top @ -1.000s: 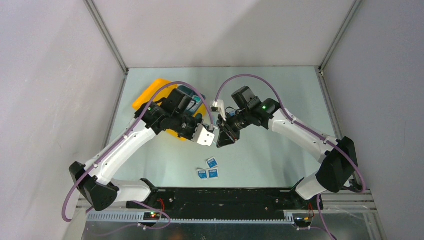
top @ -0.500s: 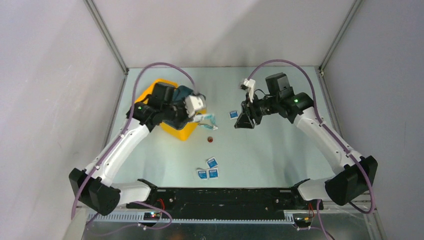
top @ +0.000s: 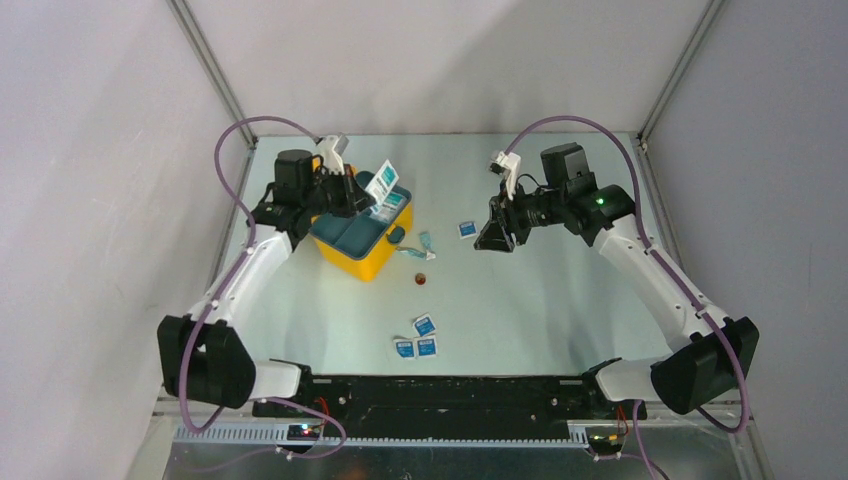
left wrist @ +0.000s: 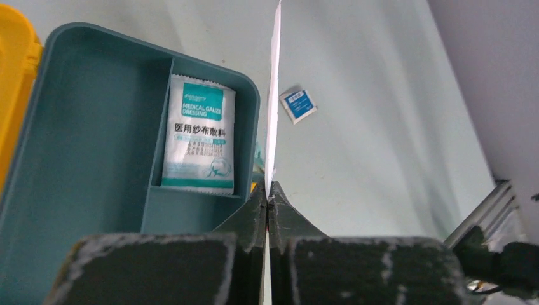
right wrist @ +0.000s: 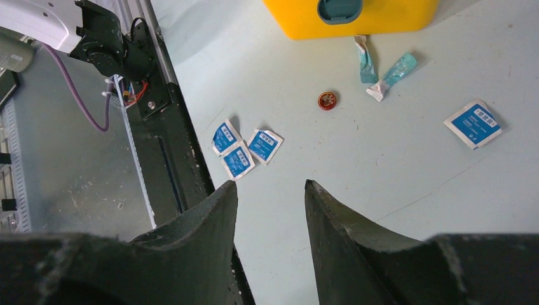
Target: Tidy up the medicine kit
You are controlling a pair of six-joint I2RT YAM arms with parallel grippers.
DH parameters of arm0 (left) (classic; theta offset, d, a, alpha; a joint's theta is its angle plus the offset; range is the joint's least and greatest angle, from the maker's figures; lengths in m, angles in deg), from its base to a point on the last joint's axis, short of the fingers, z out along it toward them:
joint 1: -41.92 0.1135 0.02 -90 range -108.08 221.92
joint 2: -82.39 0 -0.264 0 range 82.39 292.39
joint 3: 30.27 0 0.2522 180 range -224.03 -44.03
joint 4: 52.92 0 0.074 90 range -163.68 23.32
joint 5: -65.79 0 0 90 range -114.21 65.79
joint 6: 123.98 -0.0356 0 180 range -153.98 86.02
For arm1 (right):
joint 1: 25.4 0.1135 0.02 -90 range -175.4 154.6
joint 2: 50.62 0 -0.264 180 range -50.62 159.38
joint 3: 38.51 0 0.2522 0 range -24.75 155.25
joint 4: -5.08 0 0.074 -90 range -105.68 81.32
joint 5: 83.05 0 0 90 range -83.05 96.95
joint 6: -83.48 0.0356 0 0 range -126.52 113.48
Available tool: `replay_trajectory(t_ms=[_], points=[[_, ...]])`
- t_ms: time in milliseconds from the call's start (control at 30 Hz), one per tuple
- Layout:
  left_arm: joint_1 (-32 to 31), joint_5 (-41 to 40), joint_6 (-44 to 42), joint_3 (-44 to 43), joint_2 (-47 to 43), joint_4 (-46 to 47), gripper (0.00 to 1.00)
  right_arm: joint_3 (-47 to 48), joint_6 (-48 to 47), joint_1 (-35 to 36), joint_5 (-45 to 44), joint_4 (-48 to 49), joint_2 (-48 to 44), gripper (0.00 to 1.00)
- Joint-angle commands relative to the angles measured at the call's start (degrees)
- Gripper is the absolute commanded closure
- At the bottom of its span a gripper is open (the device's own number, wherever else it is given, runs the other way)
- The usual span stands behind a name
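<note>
The medicine kit [top: 362, 262] is a yellow box at the left, with a teal divided tray [top: 343, 232] sitting in its top. My left gripper [top: 363, 196] hovers over the tray's far side, shut on a white gauze packet [top: 382, 182]. In the left wrist view this packet [left wrist: 274, 95] stands edge-on, pinched at its lower edge by the gripper [left wrist: 268, 190]. A second gauze packet [left wrist: 198, 136] lies in a tray [left wrist: 76, 127] compartment. My right gripper [top: 495, 236] hangs open and empty over the table to the kit's right; its own view shows the same gripper [right wrist: 270, 190].
One blue sachet [top: 466, 229] lies near the right gripper. Two small teal tubes [right wrist: 381, 70] and a red disc [right wrist: 327, 100] lie in front of the kit's latch [right wrist: 340, 9]. Three blue sachets [top: 420, 340] lie near the front rail [top: 450, 395].
The grippers were together at the table's middle. The left arm has swung back over the kit with the packet; the right has drawn away to the right and opened wider.
</note>
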Motion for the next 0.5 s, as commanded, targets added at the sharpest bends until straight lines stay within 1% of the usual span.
replay_trajectory(t_ms=[0, 200, 467], points=[[0.8, 1.9, 11.6, 0.9, 3.1, 9.7, 1.00, 0.2, 0.2, -0.5, 0.0, 1.0, -1.5, 0.52], [1.1, 0.5, 12.6, 1.0, 6.4, 11.1, 1.00, -0.3, 0.0, -0.9, 0.4, 1.1, -1.6, 0.52], [1.1, -0.8, 12.1, 3.6, 6.3, 11.6, 1.00, -0.7, 0.2, -1.3, 1.0, 1.7, -1.5, 0.52]])
